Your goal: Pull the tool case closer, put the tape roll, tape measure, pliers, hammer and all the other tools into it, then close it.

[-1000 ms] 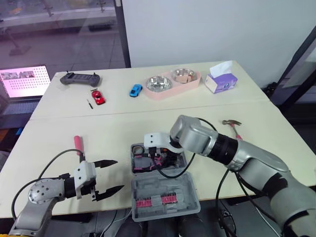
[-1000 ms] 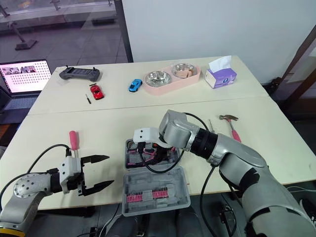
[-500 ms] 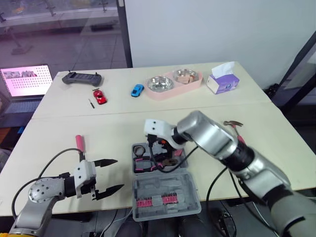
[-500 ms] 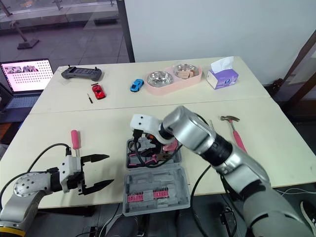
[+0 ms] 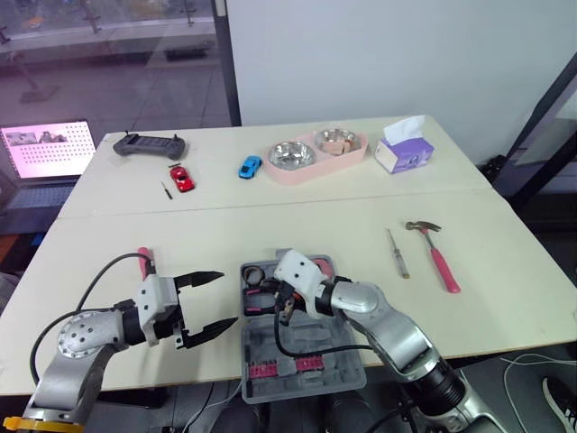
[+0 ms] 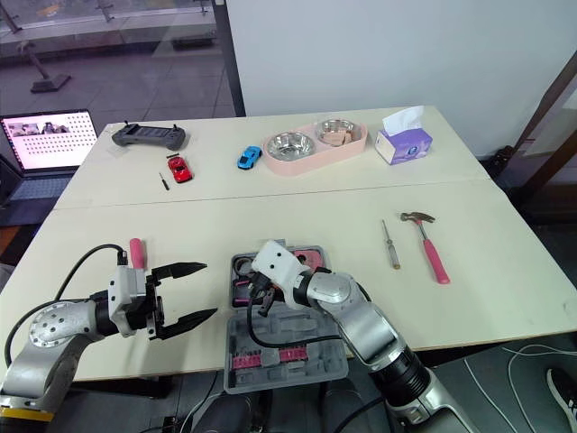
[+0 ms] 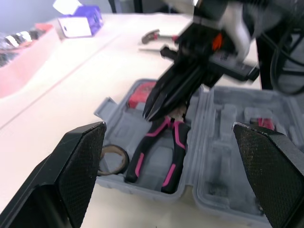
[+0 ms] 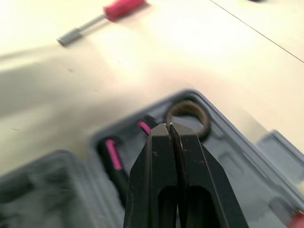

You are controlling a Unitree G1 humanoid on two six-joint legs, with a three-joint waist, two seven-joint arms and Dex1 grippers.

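The grey tool case lies open at the table's near edge, lid toward me. In its tray are the tape roll, black-and-pink pliers and a red tape measure. My right gripper hovers over the tray, shut and empty; its fingers are pressed together. Left of the case my left gripper stands wide open, its fingers holding nothing. The pink-handled hammer and a thin screwdriver lie at the right. A pink-handled screwdriver lies behind my left arm.
On the far table half stand a pink double bowl, a tissue box, a blue toy car, a red toy car and a grey controller. A laptop sits off the table's left.
My right arm has drawn back from reaching over the case toward me and its gripper has shut. The hammer and thin screwdriver are uncovered. My left gripper has shifted slightly toward the case.
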